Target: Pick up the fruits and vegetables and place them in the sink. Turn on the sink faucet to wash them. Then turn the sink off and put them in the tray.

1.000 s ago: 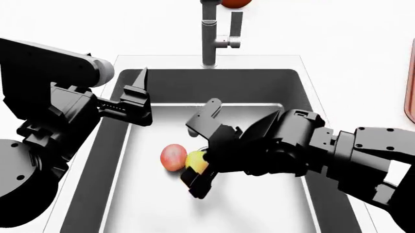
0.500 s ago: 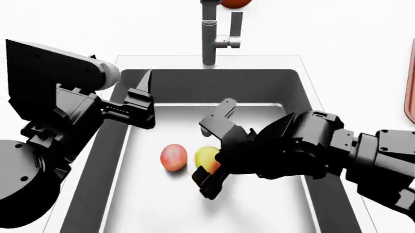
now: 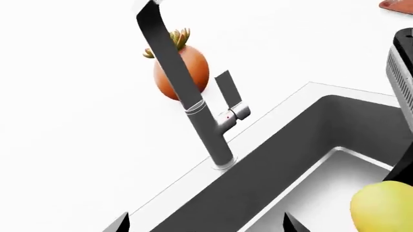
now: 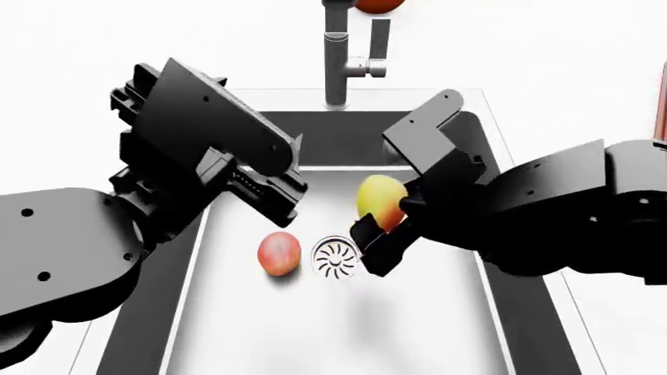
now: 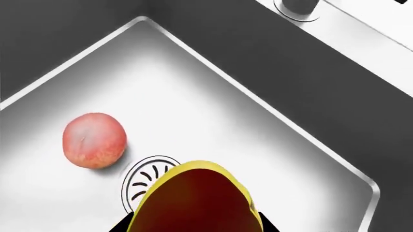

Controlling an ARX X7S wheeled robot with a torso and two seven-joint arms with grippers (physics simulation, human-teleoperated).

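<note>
My right gripper [image 4: 401,191] is shut on the yellow-green mango [image 4: 379,200] and holds it in the air above the sink [image 4: 474,141]. In the right wrist view the mango [image 5: 197,203] fills the space between the jaws of the right gripper [image 5: 193,228]. On the sink floor beside the drain [image 4: 336,258] lies the pinkish-red apple [image 4: 278,253], also visible as the apple [image 5: 94,140]. My left gripper [image 4: 281,199] hovers open and empty over the sink's left half; this left gripper [image 3: 206,227] faces the faucet [image 3: 193,106] and its lever [image 3: 226,87]. No water shows. The tray [image 4: 661,94] is a sliver at the right edge.
A round orange pot with a leafy plant [image 3: 182,72] stands on the white counter behind the faucet [image 4: 336,55]. The sink's dark walls [image 5: 258,58] enclose the light floor. A reddish tray corner [image 3: 393,4] shows far off in the left wrist view.
My right gripper has lifted the mango off the sink floor, up and toward the back right. The left arm has risen and swung inward over the sink. The apple stayed put.
</note>
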